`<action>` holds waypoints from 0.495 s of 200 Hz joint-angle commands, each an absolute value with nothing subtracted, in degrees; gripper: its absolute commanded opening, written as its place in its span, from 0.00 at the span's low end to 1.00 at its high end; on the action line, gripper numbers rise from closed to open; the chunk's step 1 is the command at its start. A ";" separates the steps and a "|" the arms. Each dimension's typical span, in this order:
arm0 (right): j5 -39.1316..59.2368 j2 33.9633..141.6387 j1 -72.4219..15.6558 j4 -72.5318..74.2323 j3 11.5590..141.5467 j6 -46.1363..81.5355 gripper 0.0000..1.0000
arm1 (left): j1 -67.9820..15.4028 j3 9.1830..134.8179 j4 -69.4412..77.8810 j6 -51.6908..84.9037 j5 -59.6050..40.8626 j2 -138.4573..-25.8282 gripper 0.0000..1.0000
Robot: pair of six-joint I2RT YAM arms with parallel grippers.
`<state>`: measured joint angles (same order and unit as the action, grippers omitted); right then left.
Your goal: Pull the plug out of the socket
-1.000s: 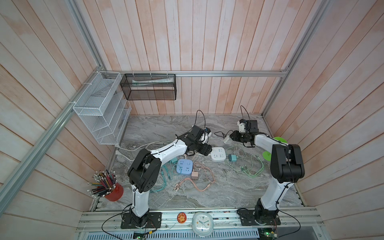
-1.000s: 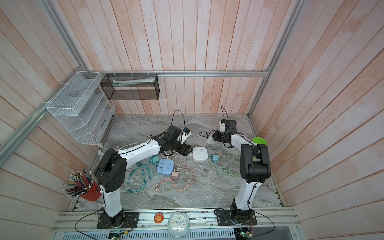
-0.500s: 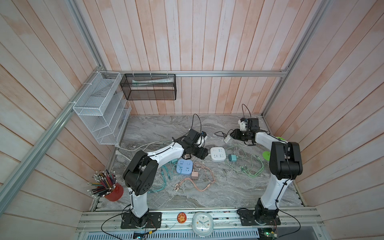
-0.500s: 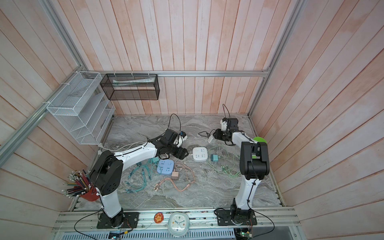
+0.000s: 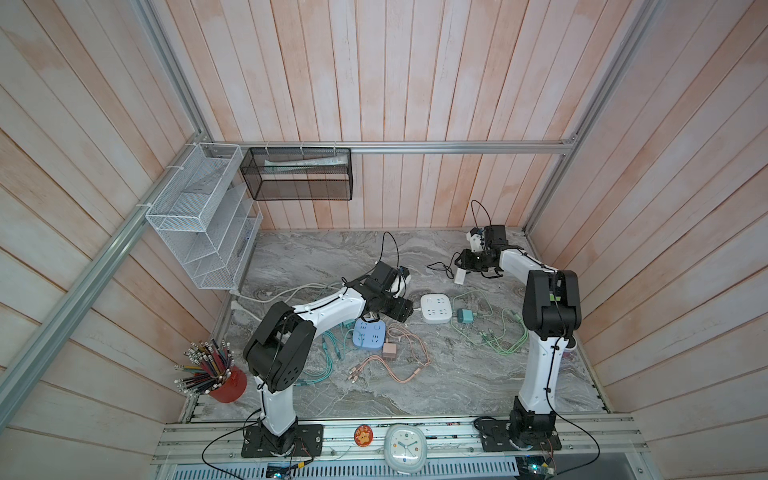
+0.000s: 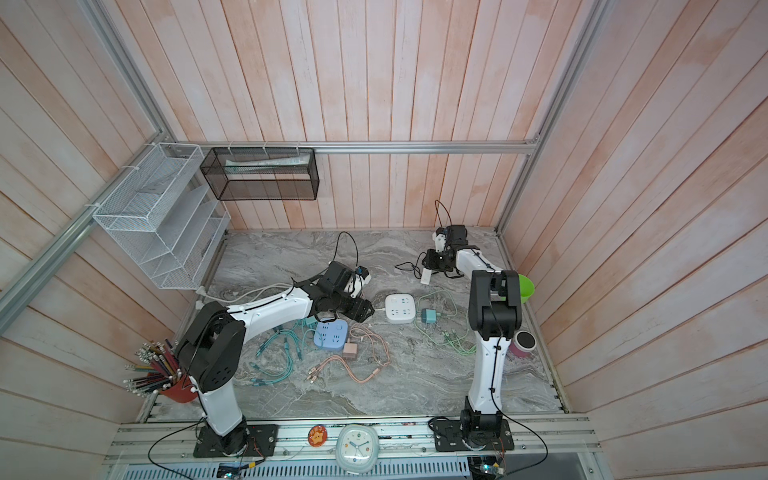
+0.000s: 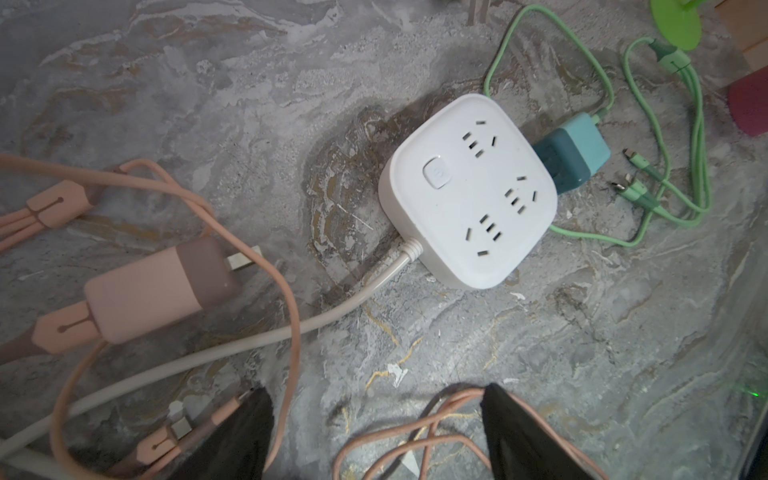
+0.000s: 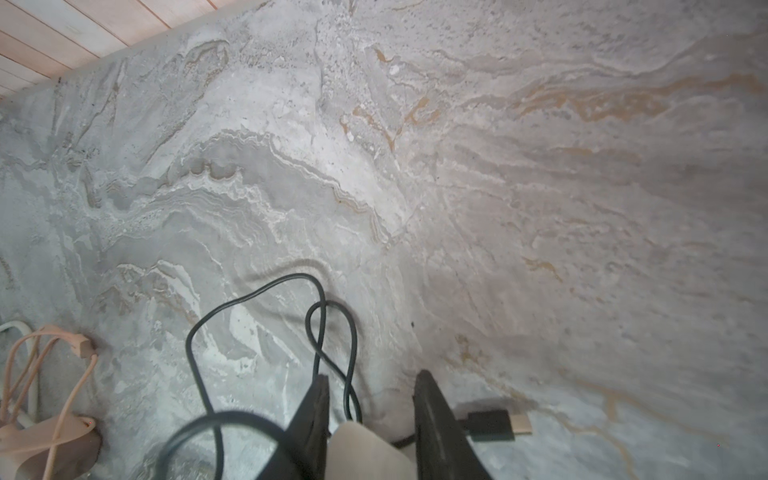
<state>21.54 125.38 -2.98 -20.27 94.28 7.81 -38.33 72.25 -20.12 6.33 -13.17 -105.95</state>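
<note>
White plug (image 8: 361, 451) sits clamped btw the right gripper (image 8: 372, 379) fingers; we see that arm stretched low over the marble table's (image 8: 540, 166) back-right, black cable (image 8: 253, 299) looping ahead. Plug is well apart from the white socket (image 7: 469, 191), which sits mid-table. Left arm reaches fwd, left gripper (image 7: 374, 397) jaws wide, holding nothing, socket just ahead of it.

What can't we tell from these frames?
- Left wrist view: the white socket hides the prongs of the teal charger; plugged in or merely beside, cannot tell.
- Right wrist view: the frame edge cuts off the white plug in the jaws of the right gripper; prongs unseen.
- Both top views: blue power strip slots too small; left arm overlaps its far edge.
- A top view: right arm partly hides the maroon container.
</note>
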 commanded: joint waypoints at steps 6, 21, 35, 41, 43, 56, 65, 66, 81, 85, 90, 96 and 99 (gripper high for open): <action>18.05 128.62 -5.38 -28.12 98.07 5.21 0.32 | -37.81 71.61 -18.81 6.94 -14.14 -104.48 0.81; 17.77 129.82 -6.10 -29.00 99.44 5.34 0.31 | -37.70 71.63 -18.81 6.94 -14.38 -104.49 0.81; 19.25 130.47 -5.94 -28.76 98.87 5.96 0.26 | -37.69 71.33 -18.73 6.81 -14.33 -104.17 0.81; 19.94 130.39 -5.74 -28.47 98.29 6.33 0.22 | -37.62 71.05 -18.68 6.77 -14.39 -104.01 0.81; 20.23 130.36 -5.68 -28.34 97.96 6.44 0.21 | -37.62 71.02 -18.64 6.72 -14.39 -104.00 0.81; 22.75 129.36 -5.04 -26.19 94.94 7.62 0.18 | -37.45 70.48 -18.46 6.68 -14.47 -103.86 0.81; 24.90 128.09 -4.40 -23.86 91.99 8.81 0.18 | -37.28 70.23 -18.46 6.69 -14.64 -103.84 0.81; 25.15 127.94 -4.31 -23.58 91.65 8.98 0.18 | -37.27 70.22 -18.46 6.73 -14.62 -103.86 0.81; 27.41 126.30 -3.33 -20.72 87.42 10.51 0.18 | -37.16 69.89 -18.37 6.77 -14.90 -103.87 0.81; 27.50 125.97 -3.17 -20.31 86.64 10.61 0.18 | -37.11 69.95 -18.41 6.77 -15.00 -103.84 0.81; 27.38 125.64 -3.09 -19.94 85.75 10.57 0.20 | -37.10 69.87 -18.37 6.77 -15.16 -103.89 0.81; 27.29 125.38 -2.91 -19.70 84.97 10.40 0.28 | -37.09 69.80 -18.22 6.77 -15.25 -103.93 0.81; 27.16 125.34 -2.83 -19.69 84.76 10.33 0.34 | -37.09 69.95 -18.21 6.77 -15.35 -103.89 0.81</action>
